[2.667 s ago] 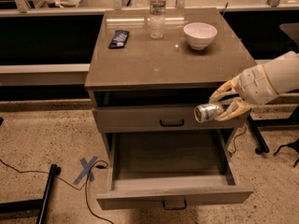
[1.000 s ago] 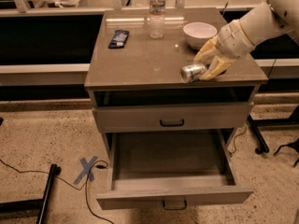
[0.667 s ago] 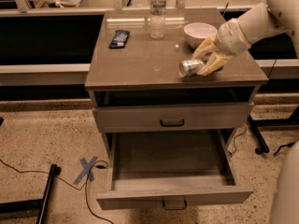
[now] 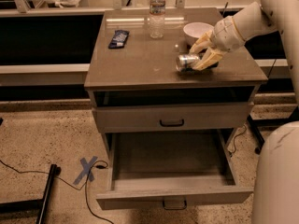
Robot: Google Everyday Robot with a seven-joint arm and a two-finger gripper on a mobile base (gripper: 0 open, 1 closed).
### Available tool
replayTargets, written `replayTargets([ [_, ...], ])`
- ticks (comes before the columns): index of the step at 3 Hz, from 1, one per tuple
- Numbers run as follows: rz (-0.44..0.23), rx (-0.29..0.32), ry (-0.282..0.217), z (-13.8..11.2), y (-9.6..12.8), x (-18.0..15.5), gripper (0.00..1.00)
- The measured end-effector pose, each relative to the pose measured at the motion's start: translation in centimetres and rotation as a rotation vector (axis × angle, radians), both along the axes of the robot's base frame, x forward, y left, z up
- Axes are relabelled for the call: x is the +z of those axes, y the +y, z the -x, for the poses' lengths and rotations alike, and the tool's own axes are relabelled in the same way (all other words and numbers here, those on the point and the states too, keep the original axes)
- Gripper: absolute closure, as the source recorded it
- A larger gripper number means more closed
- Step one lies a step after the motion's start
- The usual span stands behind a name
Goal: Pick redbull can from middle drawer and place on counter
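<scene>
My gripper (image 4: 202, 55) is over the right part of the counter (image 4: 140, 59), opening around the redbull can (image 4: 186, 62). The can lies on its side in the yellowish fingers (image 4: 209, 59), silver end toward the camera, just above the counter's surface or touching it. The middle drawer (image 4: 173, 171) is pulled wide open below and shows an empty grey floor. The upper drawer (image 4: 172, 118) is shut.
On the counter stand a clear plastic bottle (image 4: 157, 12) at the back, a white bowl (image 4: 197, 31) just behind the gripper, and a dark flat object (image 4: 118, 38) at the back left. A blue tape cross (image 4: 87, 168) and cables lie on the floor left of the cabinet.
The gripper carried the can up from beside the drawers, leftward over the counter, and now has it close to the surface.
</scene>
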State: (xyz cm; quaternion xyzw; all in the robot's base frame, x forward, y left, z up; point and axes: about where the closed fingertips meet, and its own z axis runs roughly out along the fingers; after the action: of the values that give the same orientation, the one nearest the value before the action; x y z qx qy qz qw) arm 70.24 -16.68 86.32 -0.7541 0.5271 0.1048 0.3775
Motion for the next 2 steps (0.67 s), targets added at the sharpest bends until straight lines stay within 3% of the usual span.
replayTargets([
  [1, -0.003, 0.002, -0.001, -0.21, 0.30, -0.21, 0.62],
  [2, -0.007, 0.003, -0.002, -0.52, 0.72, -0.52, 0.31],
])
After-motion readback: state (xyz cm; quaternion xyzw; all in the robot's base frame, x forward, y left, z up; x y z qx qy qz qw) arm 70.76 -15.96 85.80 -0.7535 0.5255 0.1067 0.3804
